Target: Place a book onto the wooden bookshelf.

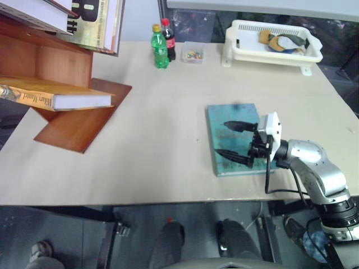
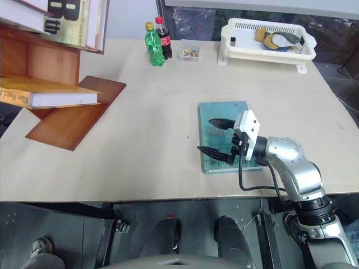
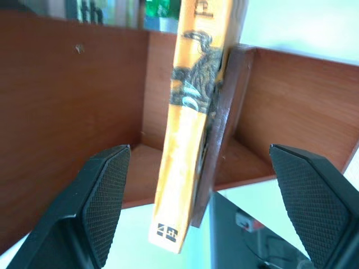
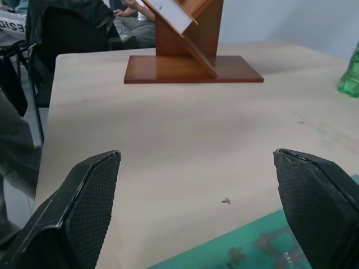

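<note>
The orange-yellow book [image 1: 39, 94] lies flat on a slanted board of the reddish-brown wooden bookshelf [image 1: 78, 126] at the table's left, its white page edges facing the table's middle. In the left wrist view its spine [image 3: 190, 112] rests against a shelf board [image 3: 67, 101]. My left gripper [image 3: 199, 154] is open, with its black fingers [image 3: 106, 196] wide on either side of the book and clear of it. My right gripper [image 1: 222, 138] is open too, pointing left just above a thin teal-blue book [image 1: 224, 115] near the front edge, with nothing between its fingers.
White and gold books [image 1: 84, 22] fill the upper shelf. A green bottle [image 1: 160, 47], a cola bottle [image 1: 168, 39] and a small clear box [image 1: 192, 53] stand at the back. A white basket [image 1: 247, 53] sits at the back right. Seated people and a dark chair [image 4: 67, 28] are beyond the shelf.
</note>
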Action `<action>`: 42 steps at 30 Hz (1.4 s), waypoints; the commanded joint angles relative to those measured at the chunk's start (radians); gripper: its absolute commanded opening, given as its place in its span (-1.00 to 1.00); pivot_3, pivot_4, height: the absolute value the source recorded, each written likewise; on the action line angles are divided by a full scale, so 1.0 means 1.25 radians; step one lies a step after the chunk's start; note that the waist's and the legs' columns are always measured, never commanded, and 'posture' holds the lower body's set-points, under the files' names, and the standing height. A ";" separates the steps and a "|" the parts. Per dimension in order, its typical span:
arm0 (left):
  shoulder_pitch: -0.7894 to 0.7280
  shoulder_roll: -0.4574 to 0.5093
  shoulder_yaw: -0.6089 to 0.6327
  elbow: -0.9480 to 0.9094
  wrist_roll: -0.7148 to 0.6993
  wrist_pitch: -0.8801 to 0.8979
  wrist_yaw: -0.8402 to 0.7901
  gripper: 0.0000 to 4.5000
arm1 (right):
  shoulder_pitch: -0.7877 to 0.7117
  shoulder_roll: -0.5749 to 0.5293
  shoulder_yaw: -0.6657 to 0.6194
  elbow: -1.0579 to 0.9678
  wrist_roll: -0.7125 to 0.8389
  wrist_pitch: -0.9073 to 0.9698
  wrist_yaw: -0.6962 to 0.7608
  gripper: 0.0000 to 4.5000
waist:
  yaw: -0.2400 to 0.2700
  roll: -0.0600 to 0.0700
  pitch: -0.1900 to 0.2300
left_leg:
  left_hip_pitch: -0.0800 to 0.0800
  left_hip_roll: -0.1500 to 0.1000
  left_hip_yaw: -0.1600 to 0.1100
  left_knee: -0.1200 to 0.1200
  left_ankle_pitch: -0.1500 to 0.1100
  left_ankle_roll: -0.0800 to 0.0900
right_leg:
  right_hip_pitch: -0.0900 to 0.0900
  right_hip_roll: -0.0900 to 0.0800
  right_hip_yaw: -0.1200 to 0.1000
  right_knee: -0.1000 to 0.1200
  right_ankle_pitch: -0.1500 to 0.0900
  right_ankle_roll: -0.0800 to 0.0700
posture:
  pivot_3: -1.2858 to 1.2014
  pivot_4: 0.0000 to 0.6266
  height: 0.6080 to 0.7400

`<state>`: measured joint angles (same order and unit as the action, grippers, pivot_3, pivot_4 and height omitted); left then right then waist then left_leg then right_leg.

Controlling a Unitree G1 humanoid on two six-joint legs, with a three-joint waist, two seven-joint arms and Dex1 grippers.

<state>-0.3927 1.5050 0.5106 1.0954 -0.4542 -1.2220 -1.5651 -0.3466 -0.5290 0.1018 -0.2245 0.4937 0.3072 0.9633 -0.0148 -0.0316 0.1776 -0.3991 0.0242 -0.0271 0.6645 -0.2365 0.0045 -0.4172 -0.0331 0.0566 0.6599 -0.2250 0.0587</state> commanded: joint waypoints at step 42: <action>0.162 -0.836 -0.097 -0.984 0.196 0.872 1.045 -0.97 | 0.137 -0.043 -0.099 -0.320 0.023 0.116 -0.219 1.00 | -0.004 0.005 0.001 | 0.002 -0.001 -0.003 0.000 0.000 0.000 | 0.003 0.001 -0.001 -0.001 0.002 0.003 | 0.03 -0.52 1.00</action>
<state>-0.1950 0.4441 0.3593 -0.1323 -0.1934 -0.1350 -0.2557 -0.1596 -0.5842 0.0114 -0.5872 0.5028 0.4553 0.6980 -0.0198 -0.0253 0.1793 -0.3965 0.0228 -0.0316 0.6649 -0.2365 0.0044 -0.4138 -0.0315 0.0558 0.6587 -0.2220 0.0618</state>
